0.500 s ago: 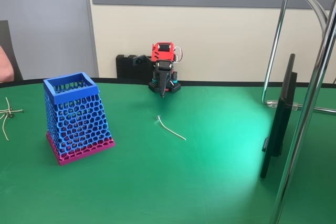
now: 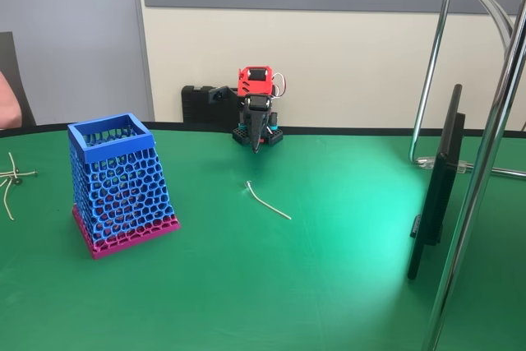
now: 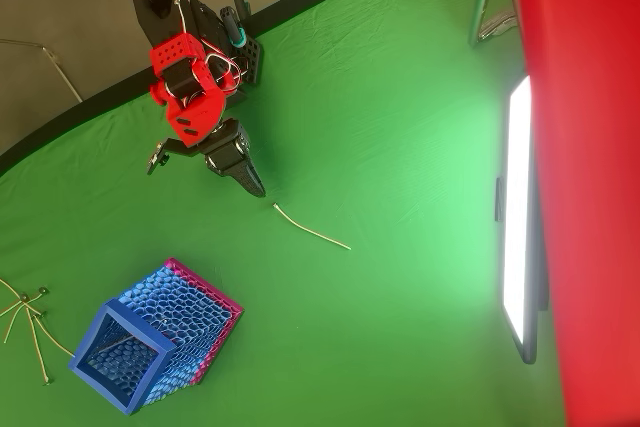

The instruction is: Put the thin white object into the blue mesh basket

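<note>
The thin white object (image 2: 267, 201) (image 3: 310, 230) lies flat on the green table, its hooked end toward the arm. The blue mesh basket (image 2: 119, 182) (image 3: 155, 337) stands upright at the left in the fixed view, with its square rim open upward and its pink base on the cloth. My gripper (image 2: 256, 147) (image 3: 258, 190) hangs from the red and black arm near the table's back edge and points down. Its fingers are closed to a point with nothing between them. The tip is a short way behind the stick's hooked end, apart from it.
Pale beige crossed strips (image 2: 10, 178) (image 3: 25, 312) lie left of the basket. A thin dark monitor (image 2: 436, 187) (image 3: 520, 217) stands on edge at the right, beside chrome stand poles (image 2: 485, 162). A person's arm (image 2: 6, 108) shows at the left edge.
The arm has barely shifted, if at all. The stick and the basket lie where they were.
</note>
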### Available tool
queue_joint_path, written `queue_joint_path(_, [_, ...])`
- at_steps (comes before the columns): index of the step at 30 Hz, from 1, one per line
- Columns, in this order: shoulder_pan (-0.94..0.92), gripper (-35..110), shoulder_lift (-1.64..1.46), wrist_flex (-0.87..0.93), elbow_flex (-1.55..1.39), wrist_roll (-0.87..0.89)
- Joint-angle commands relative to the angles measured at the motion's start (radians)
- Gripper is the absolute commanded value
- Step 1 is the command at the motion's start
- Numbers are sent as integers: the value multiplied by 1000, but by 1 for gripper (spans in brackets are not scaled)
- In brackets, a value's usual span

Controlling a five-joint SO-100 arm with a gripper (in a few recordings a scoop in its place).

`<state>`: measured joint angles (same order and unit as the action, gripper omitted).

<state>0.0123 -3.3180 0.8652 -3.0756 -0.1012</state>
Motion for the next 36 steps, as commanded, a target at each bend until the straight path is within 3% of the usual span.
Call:
queue_joint_path(1, [5,1,-8,3,-8,-12])
queue_joint_path(27, [3,1,-3,2,-6,0])
queue_joint_path(36, [-12,1,164,3,137,43])
